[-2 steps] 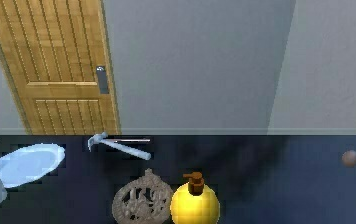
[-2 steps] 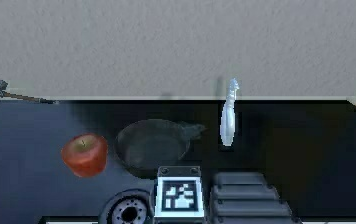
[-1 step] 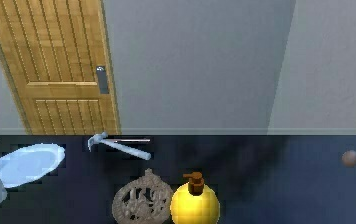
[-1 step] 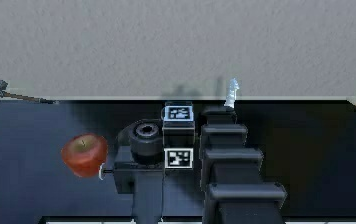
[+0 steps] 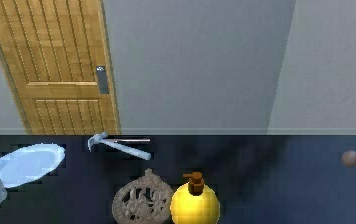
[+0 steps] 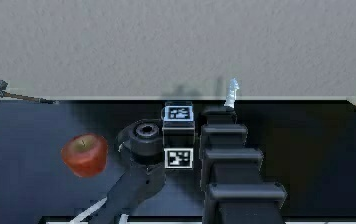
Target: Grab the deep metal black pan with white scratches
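Fingers [image 6: 114,200] point down toward the arm side view's bottom edge, left of the dark arm [image 6: 236,170]. Their tips are hard to make out, so I cannot tell if they are grasping anything. I cannot tell where the black pan is. A small dark thing with a thin stick [image 6: 11,94] lies at that view's left edge on the dark tabletop [image 6: 306,130], but it is too small to name. A red apple [image 6: 86,155] sits on the tabletop near the fingers, to their left. Two white squares with black marks [image 6: 178,115] stand on the arm. A small pale blue thing [image 6: 233,95] stands by the grey wall [image 6: 186,40].

In the forward view, a pale blue plate [image 5: 31,163] lies at the left of the tabletop. Near it lies a grey tool with a long thin handle [image 5: 116,146]. At the bottom are a brown round carved thing [image 5: 141,200] and, just beside it, a yellow bottle with a brown pump [image 5: 194,205]. A small brown ball [image 5: 351,158] sits well apart at the right. A wooden door [image 5: 51,60] stands behind.
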Controlling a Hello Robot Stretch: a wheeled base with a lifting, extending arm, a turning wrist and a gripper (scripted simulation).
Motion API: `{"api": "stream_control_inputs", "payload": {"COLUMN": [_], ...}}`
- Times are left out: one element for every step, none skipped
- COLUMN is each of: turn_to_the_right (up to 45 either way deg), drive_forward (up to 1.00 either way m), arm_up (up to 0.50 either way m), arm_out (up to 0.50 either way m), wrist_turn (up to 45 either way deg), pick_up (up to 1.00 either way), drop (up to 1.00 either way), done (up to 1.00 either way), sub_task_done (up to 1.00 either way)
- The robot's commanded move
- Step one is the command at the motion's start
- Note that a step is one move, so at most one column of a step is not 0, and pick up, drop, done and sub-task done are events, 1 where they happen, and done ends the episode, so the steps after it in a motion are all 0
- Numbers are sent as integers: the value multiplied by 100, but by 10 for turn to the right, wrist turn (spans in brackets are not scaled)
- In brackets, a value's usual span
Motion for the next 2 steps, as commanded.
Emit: {"api": "stream_control_inputs", "payload": {"turn_to_the_right": [0, 0], "drive_forward": [0, 0], "arm_up": [0, 0], "arm_out": [0, 0], "wrist_turn": [450, 450], "pick_up": [0, 0], "drop": [0, 0], "done": [0, 0], "sub_task_done": [0, 0]}}
